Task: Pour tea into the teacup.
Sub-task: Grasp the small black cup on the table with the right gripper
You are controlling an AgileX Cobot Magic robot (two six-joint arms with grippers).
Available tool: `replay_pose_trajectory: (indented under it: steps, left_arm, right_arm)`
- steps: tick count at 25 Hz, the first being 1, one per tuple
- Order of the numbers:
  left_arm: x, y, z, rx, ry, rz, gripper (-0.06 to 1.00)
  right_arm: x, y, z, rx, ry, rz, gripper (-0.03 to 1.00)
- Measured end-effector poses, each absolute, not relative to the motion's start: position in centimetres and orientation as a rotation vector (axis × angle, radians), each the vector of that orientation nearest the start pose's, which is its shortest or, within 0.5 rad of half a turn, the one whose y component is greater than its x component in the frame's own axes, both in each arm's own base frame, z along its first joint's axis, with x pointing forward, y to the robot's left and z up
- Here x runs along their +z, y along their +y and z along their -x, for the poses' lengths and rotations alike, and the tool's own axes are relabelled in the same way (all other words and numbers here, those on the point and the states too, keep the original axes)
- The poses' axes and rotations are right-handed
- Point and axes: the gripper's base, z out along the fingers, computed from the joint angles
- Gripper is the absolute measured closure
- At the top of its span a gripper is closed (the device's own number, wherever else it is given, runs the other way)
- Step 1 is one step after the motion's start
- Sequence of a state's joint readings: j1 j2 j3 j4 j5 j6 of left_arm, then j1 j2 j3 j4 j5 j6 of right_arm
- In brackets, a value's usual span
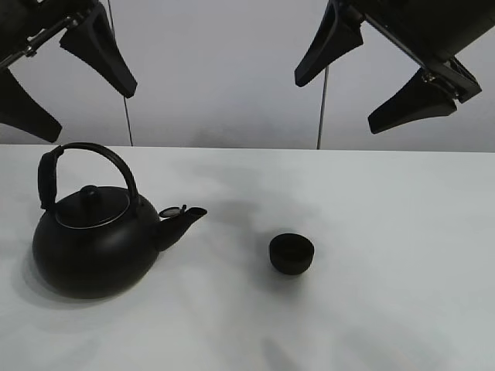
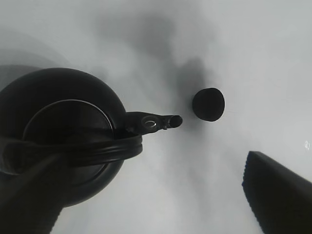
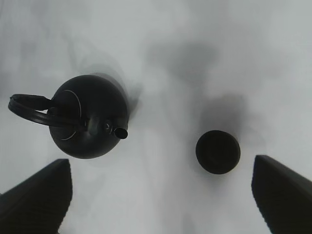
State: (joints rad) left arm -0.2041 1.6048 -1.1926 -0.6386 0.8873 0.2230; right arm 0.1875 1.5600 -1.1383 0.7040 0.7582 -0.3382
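My left claw (image 1: 66, 77) and right claw (image 1: 371, 77) hang wide open and empty, pouring seems unstarted: first I must grasp the round black metal kettle (image 1: 89, 247), its spout facing the small matte black teacup (image 1: 291, 253) nearby.

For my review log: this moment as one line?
kettle: upright, untouched; teacup: apart from spout; left gripper: raised, jaws open; right gripper: raised, jaws open
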Motion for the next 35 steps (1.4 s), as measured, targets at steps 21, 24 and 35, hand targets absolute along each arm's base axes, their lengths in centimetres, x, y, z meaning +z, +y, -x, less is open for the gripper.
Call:
replay_pose_trajectory:
  steps: [21, 24, 35]
  left_arm:
    - [27.3, -10.8, -31.4, -0.775, 2.681, -0.14, 0.25]
    - [27.3, -10.8, -31.4, -0.775, 2.681, -0.14, 0.25]
    - [27.3, -10.8, -31.4, -0.772, 2.679, -0.15, 0.25]
  right_arm:
    - [22.3, 17.1, -30.1, 0.256, 2.631, 0.676, 0.27]
    - [19.8, 17.3, -30.7, 0.187, 2.7, 0.653, 0.27]
    - [16.2, 18.0, -32.0, 0.179, 2.726, 0.626, 0.27]
